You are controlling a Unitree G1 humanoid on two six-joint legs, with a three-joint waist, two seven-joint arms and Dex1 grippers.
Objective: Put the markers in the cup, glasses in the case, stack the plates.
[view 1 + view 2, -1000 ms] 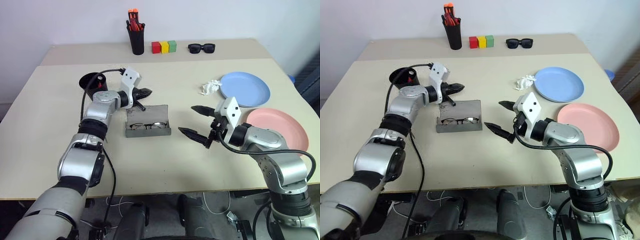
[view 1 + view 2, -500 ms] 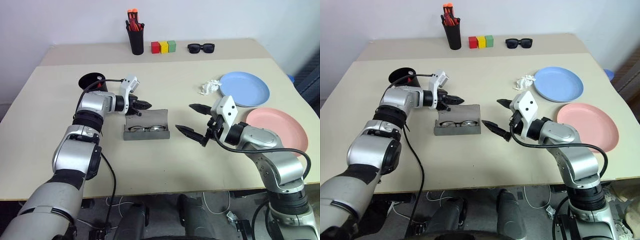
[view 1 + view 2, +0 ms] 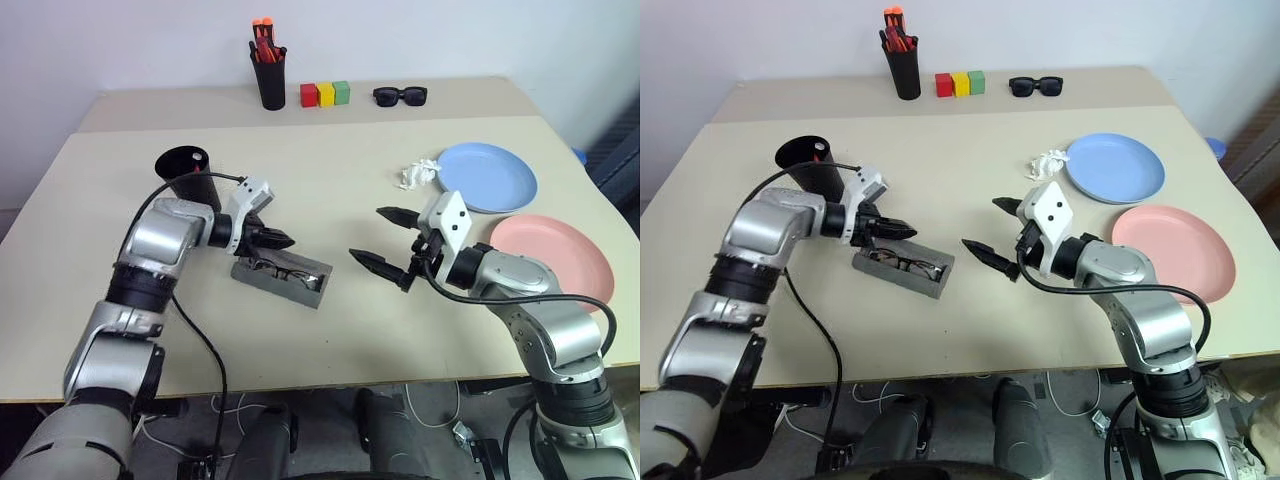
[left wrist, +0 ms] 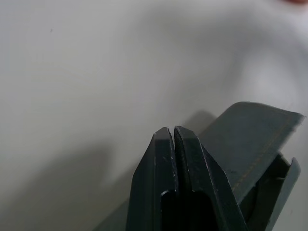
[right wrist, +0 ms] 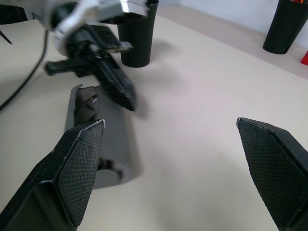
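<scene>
Glasses-in-case is the step we judge to be in hand. Starting from the left edge of the table [image 3: 80, 300], the cup [image 3: 185, 172] stands upright with something red showing inside it, which we take for a marker, though we cannot tell whether both markers are there. Just beside it toward the middle, the left gripper [image 3: 278, 239] has its two fingers pressed together with nothing between them, the tips over the near end of the case [image 3: 282, 278]; whether they touch the lid we cannot tell. The arm is bent, the gripper pointing downward and toward the middle of the table.

The case lies skewed on the table's middle, lid standing partly open (the left wrist view shows the raised flap beside the fingers), and the glasses [image 3: 902, 264] lie inside it.

What we think the next move calls for is a push on the lid to fold it flat over the glasses, with care not to slide the whole case along.

Further right, the right gripper [image 3: 385, 239] hovers level above the table, fingers spread wide and holding nothing, pointing toward the case. Toward the right edge lie the blue plate [image 3: 488, 177] and, nearer the front, the pink plate [image 3: 560, 250], side by side and not yet stacked.
</scene>
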